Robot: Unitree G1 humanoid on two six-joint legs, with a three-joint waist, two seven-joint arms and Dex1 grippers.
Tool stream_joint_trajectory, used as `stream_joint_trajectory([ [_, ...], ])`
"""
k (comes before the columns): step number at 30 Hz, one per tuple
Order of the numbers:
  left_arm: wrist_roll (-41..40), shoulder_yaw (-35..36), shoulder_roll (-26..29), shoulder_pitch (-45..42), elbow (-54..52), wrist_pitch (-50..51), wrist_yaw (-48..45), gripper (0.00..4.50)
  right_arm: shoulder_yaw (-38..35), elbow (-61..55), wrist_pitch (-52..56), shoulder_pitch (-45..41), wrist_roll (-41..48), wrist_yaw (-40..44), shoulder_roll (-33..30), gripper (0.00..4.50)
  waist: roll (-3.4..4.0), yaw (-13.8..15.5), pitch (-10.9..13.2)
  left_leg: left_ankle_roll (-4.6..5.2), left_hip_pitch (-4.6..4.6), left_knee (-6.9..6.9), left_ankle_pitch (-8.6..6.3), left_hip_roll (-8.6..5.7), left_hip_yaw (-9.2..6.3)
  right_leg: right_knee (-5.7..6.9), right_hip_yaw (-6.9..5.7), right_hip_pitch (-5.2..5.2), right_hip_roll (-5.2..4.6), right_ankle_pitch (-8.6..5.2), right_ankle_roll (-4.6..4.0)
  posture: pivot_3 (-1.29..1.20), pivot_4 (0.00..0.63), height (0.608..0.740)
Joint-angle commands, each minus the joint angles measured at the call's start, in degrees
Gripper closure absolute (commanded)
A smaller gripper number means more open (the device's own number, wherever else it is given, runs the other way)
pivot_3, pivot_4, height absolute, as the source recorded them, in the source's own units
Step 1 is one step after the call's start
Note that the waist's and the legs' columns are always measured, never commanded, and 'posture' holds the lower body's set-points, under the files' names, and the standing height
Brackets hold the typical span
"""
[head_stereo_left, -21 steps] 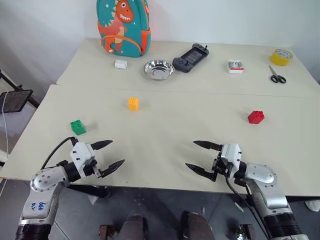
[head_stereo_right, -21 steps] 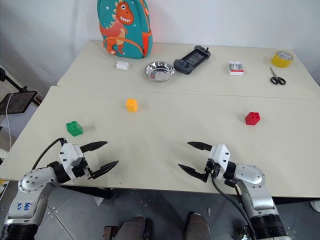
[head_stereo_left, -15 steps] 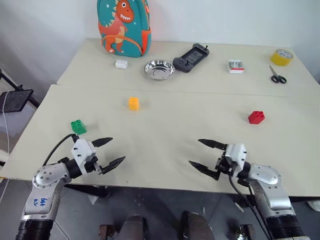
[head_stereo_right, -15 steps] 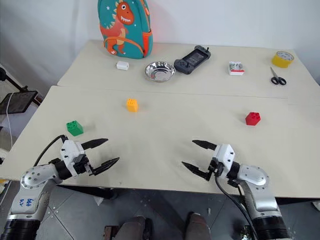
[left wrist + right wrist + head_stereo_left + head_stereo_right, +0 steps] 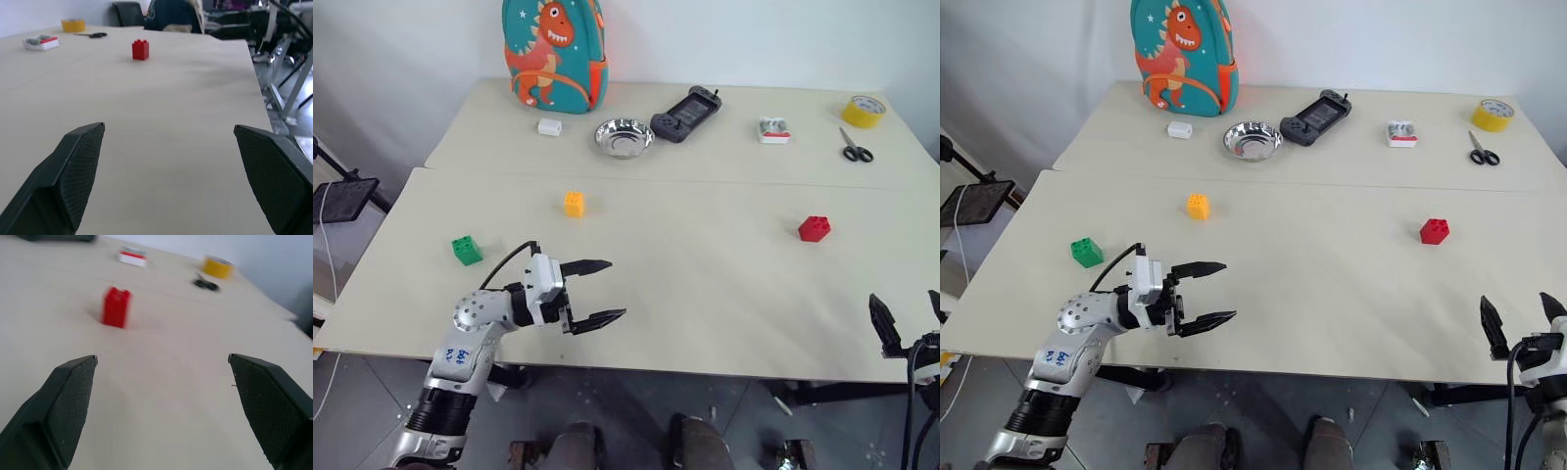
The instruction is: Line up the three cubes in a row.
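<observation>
The three cubes lie far apart on the near table: the green cube [image 5: 466, 250] at the left, the yellow-orange cube [image 5: 574, 203] further back, and the red cube [image 5: 815, 228] at the right. My left gripper [image 5: 617, 289] is open and empty, pointing right over the table, to the right of the green cube and nearer the front. My right gripper [image 5: 905, 304] is open and empty at the table's front right edge, nearer than the red cube. The red cube [image 5: 116, 307] stands ahead of the right fingers, and the red cube [image 5: 140, 49] shows far off between the left fingers.
On the far table sit a dinosaur backpack [image 5: 554, 51], a white block [image 5: 549, 125], a steel bowl [image 5: 625, 136], a game controller [image 5: 686, 112], a small red-and-white box [image 5: 773, 130], scissors [image 5: 857, 147] and a yellow tape roll [image 5: 865, 111]. A seam divides the two tables.
My left gripper has moved to the right over the table. My right gripper has swung far out to the front right edge. Both stay open, and the cubes have not moved.
</observation>
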Motion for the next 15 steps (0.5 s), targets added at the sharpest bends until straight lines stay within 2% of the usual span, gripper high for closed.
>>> stream_joint_trajectory([
  [1, 0.1, 0.3, 0.3, -1.1, 0.0, -0.4, -0.5, 0.01, 3.3, -5.1, 6.9, -5.5, 0.3, -3.1, -2.8, 0.00, 0.03, -0.5, 0.0, 0.00, 0.07, 0.00, 0.00, 0.01, 0.05, 0.05, 0.07, 0.00, 0.00, 0.00, 0.00, 0.00, 0.150, 0.740],
  [5, 0.5, -0.3, 0.3, -1.2, 0.3, -0.4, -1.0, 0.01, 8.9, -4.0, 20.4, -17.4, -0.9, -7.5, -7.1, 0.00, 0.15, -0.5, 0.0, 0.01, 0.26, -0.03, 0.00, 0.01, 0.24, 0.13, 0.28, 0.00, 0.00, 0.00, -0.01, 0.00, 0.150, 0.740],
  [8, 1.1, -0.7, 0.3, -0.9, -0.1, -0.7, -1.0, 0.01, 12.8, 0.8, 25.7, -27.0, -3.2, -10.0, -8.4, 0.00, 0.15, -0.1, 0.0, 0.02, 0.22, -0.03, 0.00, 0.01, 0.23, 0.14, 0.27, -0.06, 0.01, 0.00, -0.01, 0.00, 0.150, 0.740],
  [11, 1.3, -0.7, 0.6, 0.0, -1.1, -0.1, -0.6, 0.01, 16.1, 7.9, 25.7, -35.3, -6.3, -12.0, -7.5, 0.00, 0.14, 0.2, 0.0, 0.04, 0.04, 0.01, 0.00, -0.01, 0.18, 0.08, 0.22, -0.13, 0.01, 0.00, -0.01, 0.00, 0.150, 0.740],
  [15, 1.6, -0.6, 1.2, 1.0, -2.2, 0.5, -0.3, 0.01, 18.6, 17.8, 22.2, -41.0, -10.6, -14.8, -6.7, 0.00, 0.14, 0.6, 0.0, 0.06, -0.29, 0.07, -0.01, -0.02, 0.17, 0.12, 0.21, -0.40, 0.00, 0.01, 0.01, 0.00, 0.150, 0.740],
])
